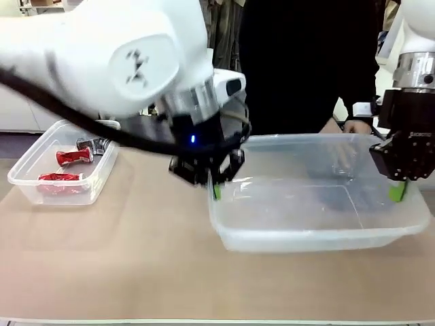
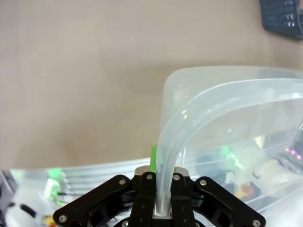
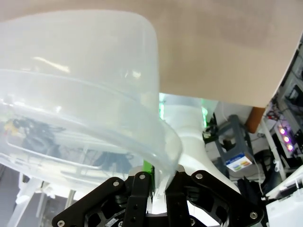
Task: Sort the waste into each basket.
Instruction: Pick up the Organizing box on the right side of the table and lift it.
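The pale tabletop (image 1: pixel 136 272) is carrying everything but the large clear tub. The large clear tub (image 1: pixel 299 239) is held above its middle and right, long side toward the robot, and it is bigger than anything on the tabletop. Its base is hanging above the tabletop.

Both arms are gripping this tub by its rim. The left end effector (image 1: pixel 216 185) is coming down on the tub's left short side. In the left wrist view, its fingers are pressing together on the thin curved rim (image 2: pixel 166 156), with a green pad against the plastic. The right end effector (image 1: pixel 397 189) is doing the same on the tub's right short side. In the right wrist view, that end effector (image 3: pixel 158 187) is pinching the rim from both sides, and the tub's wall is curving up and away to the picture's left.

A person in dark clothing is standing at the far side of the tabletop behind the tub, with one hand (image 1: pixel 356 125) lying near the tub's far rim.

The small clear tub (image 1: pixel 26 182) is sitting well apart at the far left. It is holding crushed red-and-silver cans (image 1: pixel 73 157), one toward the back and another (image 1: pixel 60 178) nearer the front wall.

A dark grey lattice basket (image 2: pixel 284 16) is showing in the top right corner of the left wrist view, apart from the large tub.
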You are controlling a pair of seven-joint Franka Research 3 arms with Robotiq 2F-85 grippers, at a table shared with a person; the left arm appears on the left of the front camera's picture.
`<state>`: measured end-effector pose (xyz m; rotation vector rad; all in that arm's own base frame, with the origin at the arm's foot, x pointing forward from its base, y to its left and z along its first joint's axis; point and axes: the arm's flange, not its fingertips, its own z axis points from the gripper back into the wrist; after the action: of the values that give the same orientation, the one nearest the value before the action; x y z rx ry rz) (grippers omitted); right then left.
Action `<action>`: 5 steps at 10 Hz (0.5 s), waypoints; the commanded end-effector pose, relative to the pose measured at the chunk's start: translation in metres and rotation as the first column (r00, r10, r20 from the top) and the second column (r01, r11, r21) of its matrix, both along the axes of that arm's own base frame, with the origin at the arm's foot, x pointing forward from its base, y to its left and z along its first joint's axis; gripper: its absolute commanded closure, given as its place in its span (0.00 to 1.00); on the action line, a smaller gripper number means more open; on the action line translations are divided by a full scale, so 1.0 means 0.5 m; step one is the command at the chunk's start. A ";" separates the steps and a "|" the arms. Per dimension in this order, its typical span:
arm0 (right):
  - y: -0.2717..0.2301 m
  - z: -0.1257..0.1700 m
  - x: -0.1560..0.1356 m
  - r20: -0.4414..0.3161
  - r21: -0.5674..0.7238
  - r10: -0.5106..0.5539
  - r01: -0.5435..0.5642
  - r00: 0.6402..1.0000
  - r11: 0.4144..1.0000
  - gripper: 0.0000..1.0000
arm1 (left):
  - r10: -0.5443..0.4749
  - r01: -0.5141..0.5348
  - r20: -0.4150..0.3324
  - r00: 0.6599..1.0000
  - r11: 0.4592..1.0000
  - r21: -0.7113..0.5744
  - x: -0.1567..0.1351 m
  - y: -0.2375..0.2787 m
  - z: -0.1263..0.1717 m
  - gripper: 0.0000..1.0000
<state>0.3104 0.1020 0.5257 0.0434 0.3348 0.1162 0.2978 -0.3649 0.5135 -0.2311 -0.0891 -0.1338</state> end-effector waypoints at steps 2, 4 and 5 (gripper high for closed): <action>0.028 0.007 0.009 -0.013 0.018 0.000 0.000 1.000 1.000 0.96 | -0.114 0.109 0.053 0.992 0.991 0.078 0.071 -0.024 0.014 0.97; 0.065 0.018 0.038 0.001 0.091 -0.069 0.069 0.998 0.993 0.96 | -0.119 0.114 0.035 0.992 0.987 0.117 0.102 0.004 0.006 0.97; 0.081 0.022 0.063 -0.003 0.118 -0.107 0.107 0.994 0.987 0.96 | -0.107 0.102 0.034 0.994 0.986 0.133 0.104 0.022 0.001 0.97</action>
<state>0.3308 0.1168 0.5258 0.1059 0.3190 0.0398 0.3491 -0.3607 0.5148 -0.1358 -0.0965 -0.2167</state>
